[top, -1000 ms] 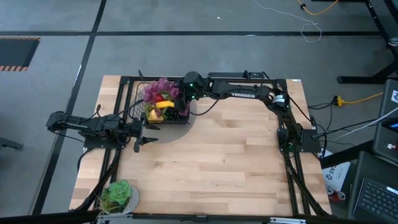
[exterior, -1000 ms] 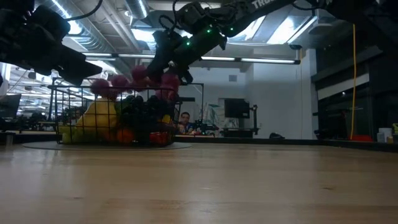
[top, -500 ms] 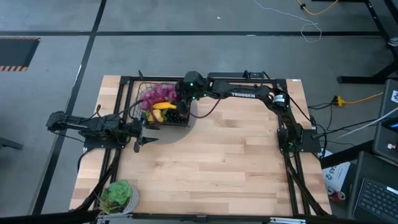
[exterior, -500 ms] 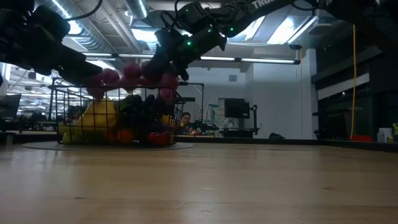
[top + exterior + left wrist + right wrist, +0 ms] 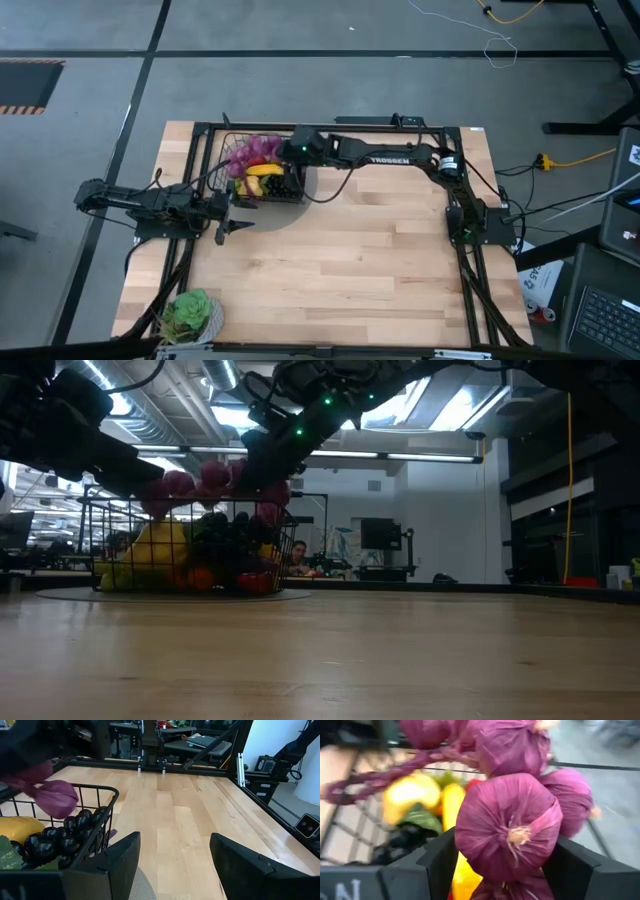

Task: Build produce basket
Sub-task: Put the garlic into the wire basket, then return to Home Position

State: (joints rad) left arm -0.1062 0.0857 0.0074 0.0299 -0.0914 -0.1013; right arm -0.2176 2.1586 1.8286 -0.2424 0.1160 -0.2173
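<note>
The black wire basket [image 5: 262, 178] stands at the table's far left, on a round mat, piled with produce: a yellow banana [image 5: 262, 170], dark grapes [image 5: 75, 827] and a yellow fruit [image 5: 407, 795]. A bunch of purple bulbs [image 5: 252, 150] lies across the pile's top, above the basket rim [image 5: 190, 502]. My right gripper [image 5: 287, 153] reaches over the basket from the table's right, slanting down, part open at the bunch. My left gripper [image 5: 175, 855] stands open and level just near-left of the basket, with nothing between its fingers. My right gripper has one big purple bulb [image 5: 507, 827] of the bunch between its two fingers [image 5: 440, 860], one finger on each side. It comes from the table's right, slanting down. The other bulbs and the braided stem [image 5: 380, 775] stretch away over the produce; whether they rest on it does not show.
A green plant in a pot [image 5: 190, 315] sits at the near left corner. Black frame rails [image 5: 400, 125] run along the table's far, left and right sides. Bare wood [image 5: 350, 250] fills the middle and right. A person shows in the room beyond, in the low view.
My right gripper has rolled its wrist over the basket. The purple bunch has turned with it, from bunched above the basket's far side to spread across the top of the produce.
</note>
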